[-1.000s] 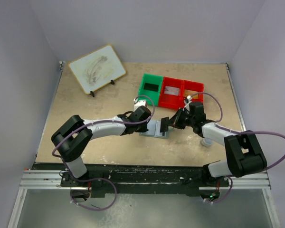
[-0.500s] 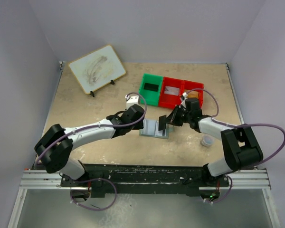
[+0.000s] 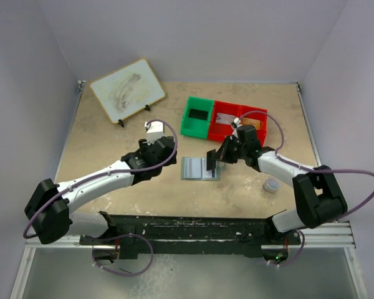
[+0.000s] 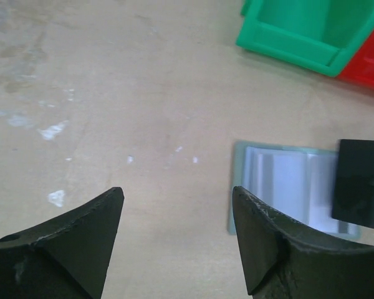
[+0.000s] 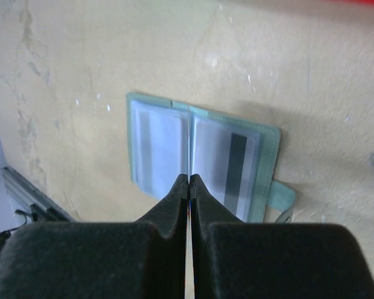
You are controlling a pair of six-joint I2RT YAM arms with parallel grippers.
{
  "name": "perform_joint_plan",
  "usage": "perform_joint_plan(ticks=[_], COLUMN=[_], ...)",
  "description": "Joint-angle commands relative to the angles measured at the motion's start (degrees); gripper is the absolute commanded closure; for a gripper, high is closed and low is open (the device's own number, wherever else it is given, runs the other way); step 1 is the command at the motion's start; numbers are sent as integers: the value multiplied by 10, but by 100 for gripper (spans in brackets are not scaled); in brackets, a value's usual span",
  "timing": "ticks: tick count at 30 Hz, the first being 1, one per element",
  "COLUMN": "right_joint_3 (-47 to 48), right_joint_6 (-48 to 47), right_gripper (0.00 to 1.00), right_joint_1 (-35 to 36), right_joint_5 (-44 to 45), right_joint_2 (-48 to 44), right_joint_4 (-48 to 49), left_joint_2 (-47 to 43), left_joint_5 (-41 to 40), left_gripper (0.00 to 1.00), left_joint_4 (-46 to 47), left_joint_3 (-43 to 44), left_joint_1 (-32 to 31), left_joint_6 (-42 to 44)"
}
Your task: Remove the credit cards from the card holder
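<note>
the grey-green card holder (image 5: 156, 143), a small flat wallet, lies opened like a book on the tan table (image 3: 100, 137), with its two pale blue-grey panels facing up. it sits just in front of the green plastic bin (image 3: 196, 116), between the two arms. a short strap tab (image 5: 280, 196) sticks out from one side. through the clear pocket on the panel next to that tab, a card with a dark stripe (image 5: 237, 168) shows.

the right gripper (image 5: 189, 177) hangs over the holder's panel next to the tab. its fingers are pressed together on a thin black credit card (image 4: 361, 184), which the right wrist view shows edge-on. the card stands upright above that same panel and is clear of the pockets.

the left gripper (image 4: 174, 199) is off to the holder's side, over bare table. its two dark fingers are spread wide with nothing between them, and it touches neither the holder nor the card.

a row of red plastic bins (image 3: 237, 121) joins the green one, and a dark flat thing lies inside the green bin. a small white board on a stand (image 3: 127, 90) sits at the far left corner.
</note>
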Motion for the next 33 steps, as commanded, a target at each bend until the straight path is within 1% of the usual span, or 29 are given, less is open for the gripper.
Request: perform_joint_plan(ticks=[1, 3, 5, 9, 13, 15, 17, 20, 22, 25, 27, 30, 33], right_joint_3=[51, 59, 63, 42, 26, 22, 23, 37, 49, 89, 104, 118, 146], right_joint_6=[-65, -74, -77, -77, -119, -156, -194, -261, -325, -426, -468, -504, -531], right_gripper=[100, 100, 100, 100, 100, 100, 100, 100, 100, 100, 100, 100, 100], right_joint_1=[0, 0, 0, 5, 32, 45, 50, 55, 58, 66, 66, 66, 66], right_joint_5=[42, 47, 38, 23, 38, 46, 51, 64, 56, 61, 65, 99, 115], right_joint_2=[-44, -58, -72, -111, -149, -164, -173, -176, -168, -141, -129, -109, -67], right_joint_4=[-45, -33, -18, 55, 125, 153, 176, 199, 214, 197, 205, 227, 212], left_joint_2=[-25, -44, -66, -120, -140, -148, -154, -163, -167, -162, -158, -164, -173], left_joint_5=[-57, -11, 15, 11, -80, -104, -101, -91, -83, -87, -103, -127, -142], left_gripper=[30, 28, 28, 28, 27, 27, 27, 27, 27, 26, 26, 26, 26], left_joint_4=[-67, -70, -73, -85, -104, -102, -91, -82, -69, -73, -84, -94, -94], left_joint_3=[16, 9, 7, 10, 5, -4, -14, -25, -28, -21, -17, -15, -17], left_joint_1=[54, 111, 158, 204, 209, 209, 209, 208, 209, 209, 209, 209, 209], left_joint_6=[34, 51, 71, 110, 134, 147, 159, 156, 155, 149, 147, 144, 146])
